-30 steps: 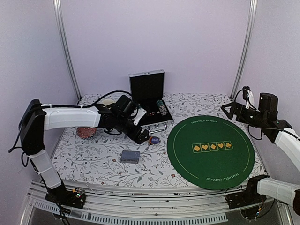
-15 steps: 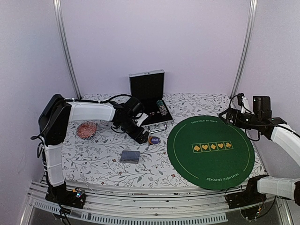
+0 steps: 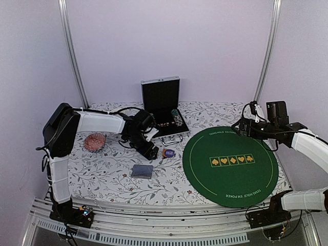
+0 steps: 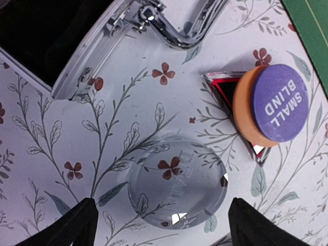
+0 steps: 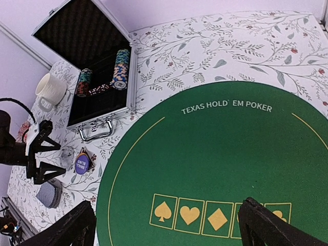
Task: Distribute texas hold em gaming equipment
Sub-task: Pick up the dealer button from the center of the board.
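left pincer (image 3: pixel 151 152) beside purple disc (image 3: pixel 168 152), card deck (image 3: pixel 142 171)

Purple disc (image 4: pixel 281 109), ahead and right of the left gripper (image 4: pixel 163 224), reads "SMALL BLIND". Green mat (image 5: pixel 230 154) under the right gripper (image 5: pixel 169 225) reads "TEXAS HOLD' EM POKER" in white, above yellow card-suit signs (image 5: pixel 190 213). Clear disc (image 4: pixel 177 187) just ahead of the left gripper: embossed lettering, unreadable.

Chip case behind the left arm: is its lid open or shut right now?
Open. The chip case has its lid swung up and back, and chip stacks show in the black tray.
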### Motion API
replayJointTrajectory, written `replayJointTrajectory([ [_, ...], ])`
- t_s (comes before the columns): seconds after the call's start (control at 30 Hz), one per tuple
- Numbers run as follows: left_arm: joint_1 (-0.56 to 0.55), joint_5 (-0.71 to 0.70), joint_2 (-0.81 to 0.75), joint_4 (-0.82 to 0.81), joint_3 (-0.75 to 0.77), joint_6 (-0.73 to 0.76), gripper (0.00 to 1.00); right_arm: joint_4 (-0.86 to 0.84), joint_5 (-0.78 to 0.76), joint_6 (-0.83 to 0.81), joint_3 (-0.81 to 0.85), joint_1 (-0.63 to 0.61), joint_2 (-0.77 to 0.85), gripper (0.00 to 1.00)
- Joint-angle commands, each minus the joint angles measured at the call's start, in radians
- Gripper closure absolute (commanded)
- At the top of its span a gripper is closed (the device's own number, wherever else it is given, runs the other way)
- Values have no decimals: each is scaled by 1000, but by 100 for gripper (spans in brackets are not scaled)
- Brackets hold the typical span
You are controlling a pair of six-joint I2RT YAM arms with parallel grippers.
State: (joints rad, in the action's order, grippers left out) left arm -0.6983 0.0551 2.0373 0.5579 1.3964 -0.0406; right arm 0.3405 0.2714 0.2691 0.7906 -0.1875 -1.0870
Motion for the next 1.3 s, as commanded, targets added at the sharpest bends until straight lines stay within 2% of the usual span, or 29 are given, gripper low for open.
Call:
replayJointTrajectory([
  [0.0,-32,-7,28,-10,-13,27,9,38,-89,-10,67,-78,-27,1],
  [0.23,-36,-29,86,-1,13,37,10,62,-148,-16,112,-146,-73,1],
  [0.67,-35,27,103,43,28,37,44,64,-185,-37,141,-204,-120,1],
  [0.83,-35,37,74,63,22,30,66,59,-185,-29,138,-206,-104,1],
  [0.93,-35,20,17,56,10,28,72,53,-144,-12,152,-206,-100,1],
  [1.03,-32,19,-48,52,4,38,77,3,-11,9,163,-207,-87,1],
  [1.17,-33,31,-156,54,11,71,78,-136,125,114,150,-207,-64,1],
  [1.27,-41,22,-231,52,18,99,77,-161,100,186,168,-224,-81,5],
])
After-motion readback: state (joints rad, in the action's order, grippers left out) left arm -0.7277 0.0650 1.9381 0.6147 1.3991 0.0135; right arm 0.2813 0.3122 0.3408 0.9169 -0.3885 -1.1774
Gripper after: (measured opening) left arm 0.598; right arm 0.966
